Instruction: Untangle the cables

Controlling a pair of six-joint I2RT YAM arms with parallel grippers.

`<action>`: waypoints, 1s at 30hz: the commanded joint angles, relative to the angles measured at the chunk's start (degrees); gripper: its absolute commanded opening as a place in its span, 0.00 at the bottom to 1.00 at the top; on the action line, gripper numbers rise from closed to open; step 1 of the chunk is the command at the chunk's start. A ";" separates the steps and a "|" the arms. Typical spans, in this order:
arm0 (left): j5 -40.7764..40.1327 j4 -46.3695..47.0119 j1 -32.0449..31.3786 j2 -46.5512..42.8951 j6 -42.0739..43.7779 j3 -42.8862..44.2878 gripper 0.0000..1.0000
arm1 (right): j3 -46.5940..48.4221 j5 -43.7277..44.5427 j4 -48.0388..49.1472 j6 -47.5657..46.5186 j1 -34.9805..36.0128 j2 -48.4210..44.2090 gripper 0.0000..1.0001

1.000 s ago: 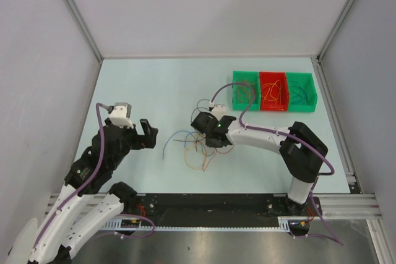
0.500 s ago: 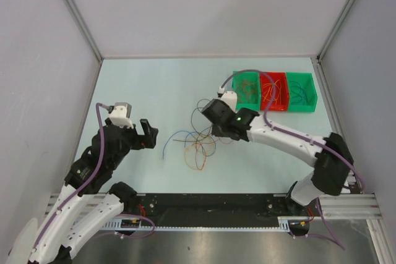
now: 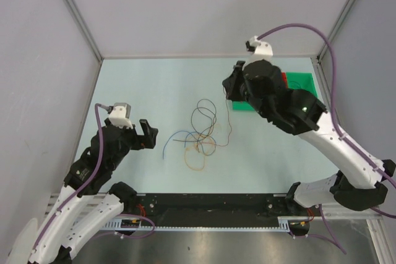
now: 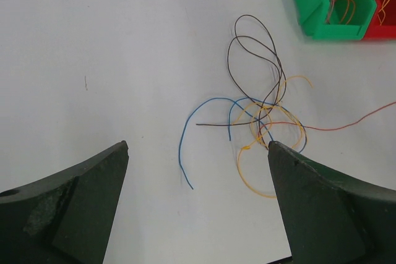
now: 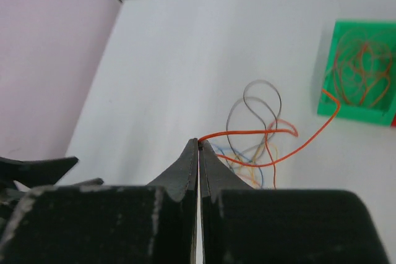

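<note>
Swung right gripper [image 5: 198, 143] up from tangle [image 3: 199, 137] toward 1 o'clock, pinched shut on red wire [image 5: 247, 133], drawing it out.

Cables [image 3: 199, 135] tangled mid-table: dark brown loops, blue and orange strands; red strand [image 5: 247, 132] held up off table

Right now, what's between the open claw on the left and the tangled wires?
Nothing, just bare table. The top view shows the left gripper apart from the cables, with the blue strand nearest it.
</note>
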 commanded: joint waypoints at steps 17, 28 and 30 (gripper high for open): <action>-0.24 1.49 0.55 -0.45 0.10 0.12 1.00 | 29.75 13.60 14.58 -35.33 -0.86 3.28 0.00; -0.42 1.40 0.64 0.16 0.02 0.12 1.00 | 20.23 10.80 19.35 -33.33 -19.75 4.50 0.00; -0.59 1.49 0.64 0.25 0.02 0.12 1.00 | 20.14 7.47 18.99 -31.58 -24.14 5.29 0.00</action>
